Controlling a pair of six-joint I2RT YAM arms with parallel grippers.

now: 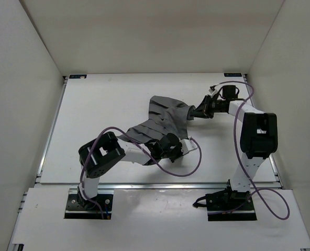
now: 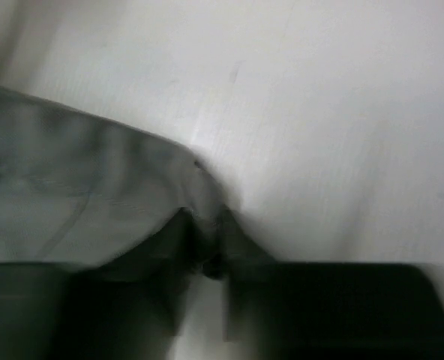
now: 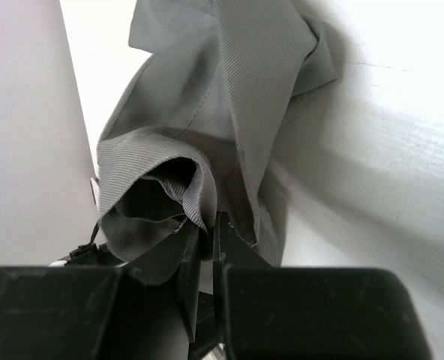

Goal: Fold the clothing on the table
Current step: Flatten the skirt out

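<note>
Grey, wrinkled fabric clothing [image 1: 163,120] lies bunched on the matte white rectangular surface [image 1: 102,104], just right of centre in the top view, pleated folds running toward lower left. Right fingers [image 1: 194,112] meet its right edge; the right wrist view shows them pressed together on a folded hem of the cloth. Left fingers [image 1: 168,142] sit at the garment's lower edge, touching it. The left wrist view is blurred: cloth rises into the narrow gap between them, and whether they clamp it cannot be told.
</note>
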